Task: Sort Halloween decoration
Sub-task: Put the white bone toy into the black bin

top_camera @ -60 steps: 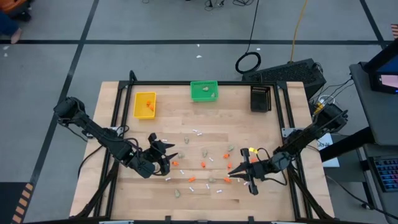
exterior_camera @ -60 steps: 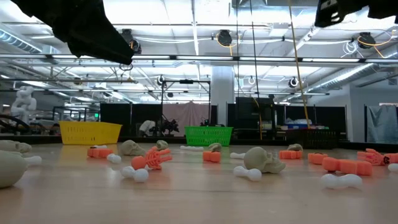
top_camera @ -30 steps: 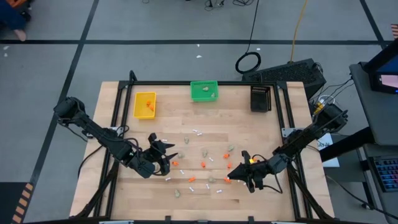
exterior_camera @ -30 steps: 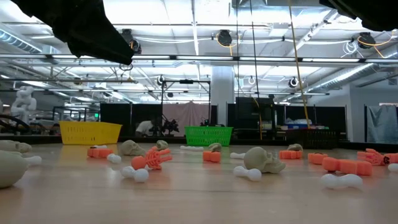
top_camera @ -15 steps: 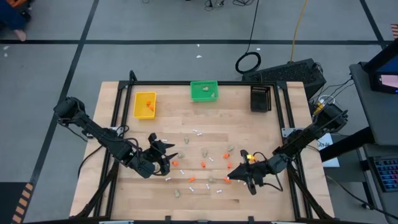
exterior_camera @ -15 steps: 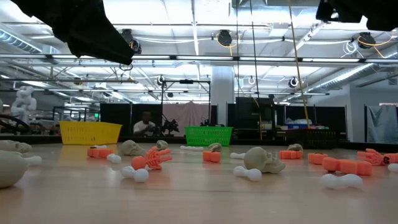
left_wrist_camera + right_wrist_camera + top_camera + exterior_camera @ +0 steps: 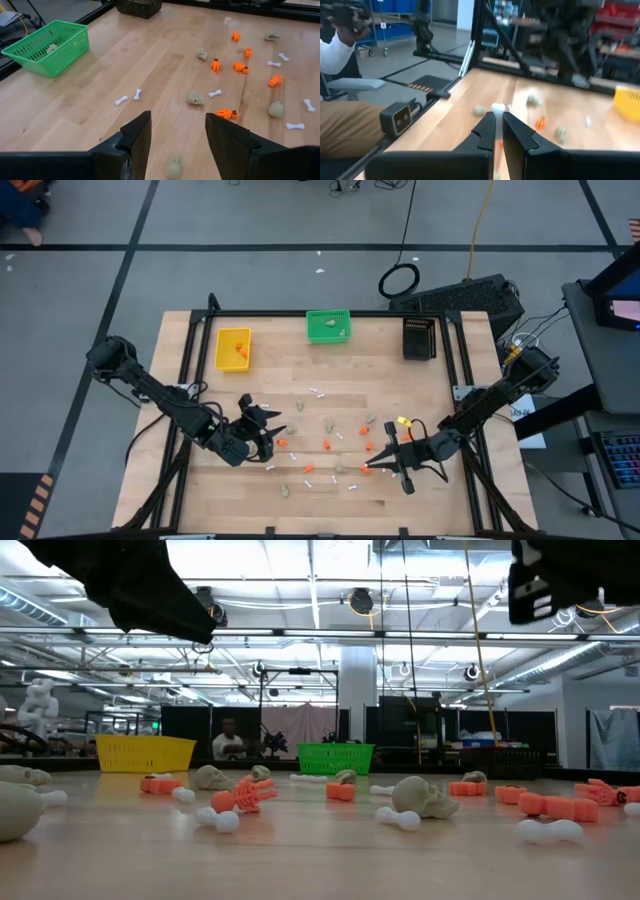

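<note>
While left jaws (image 7: 175, 137) gape empty, right jaws (image 7: 498, 125) pinch a white stick (image 7: 498, 107).

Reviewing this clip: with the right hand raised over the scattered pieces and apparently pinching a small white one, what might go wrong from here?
1. The right hand is shut on what looks like a tiny white bone held only at its fingertips; it might slip out before reaching a bin.
2. The black bin sits at the table's far edge, so a long carry raises that chance.
3. The left hand waits part open well above the pieces and could knock them if it comes down.
</note>
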### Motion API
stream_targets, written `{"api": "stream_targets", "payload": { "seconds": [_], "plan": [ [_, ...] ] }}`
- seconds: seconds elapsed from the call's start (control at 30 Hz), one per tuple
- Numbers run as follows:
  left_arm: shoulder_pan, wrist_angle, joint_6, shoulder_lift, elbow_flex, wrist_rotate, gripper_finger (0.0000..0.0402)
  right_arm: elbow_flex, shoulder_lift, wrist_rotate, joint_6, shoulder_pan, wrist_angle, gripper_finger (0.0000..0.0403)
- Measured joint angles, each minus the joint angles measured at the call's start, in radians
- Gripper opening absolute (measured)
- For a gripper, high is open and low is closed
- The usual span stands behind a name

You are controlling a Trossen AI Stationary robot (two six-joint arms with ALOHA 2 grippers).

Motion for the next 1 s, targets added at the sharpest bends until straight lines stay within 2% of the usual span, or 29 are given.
{"api": "stream_targets", "payload": {
  "seconds": [0.07, 0.27, 0.47, 0.63, 0.87, 1.0],
  "plan": [
    [0.000, 0.005, 0.001, 0.000, 0.000, 0.000, 0.0187, 0.000, 0.000, 0.008, 0.058, 0.000, -0.027, 0.0008],
    [0.000, 0.014, 0.001, 0.000, 0.000, 0.000, 0.0187, 0.000, -0.005, 0.148, 0.176, -0.002, -0.089, 0.0008],
    [0.000, 0.014, 0.002, 0.000, 0.000, 0.000, 0.0187, 0.000, -0.066, 0.162, 0.241, -0.027, -0.205, 0.0008],
    [0.000, 0.014, 0.002, 0.000, 0.000, 0.000, 0.0187, 0.000, -0.183, 0.158, 0.344, -0.070, -0.440, 0.0008],
    [0.000, 0.014, 0.003, 0.000, 0.000, 0.000, 0.0187, 0.000, -0.412, 0.156, 0.508, -0.151, -0.851, 0.0008],
    [0.000, 0.014, 0.003, 0.000, 0.000, 0.000, 0.0187, 0.000, -0.546, 0.158, 0.531, -0.208, -1.048, 0.0008]
  ]
}}
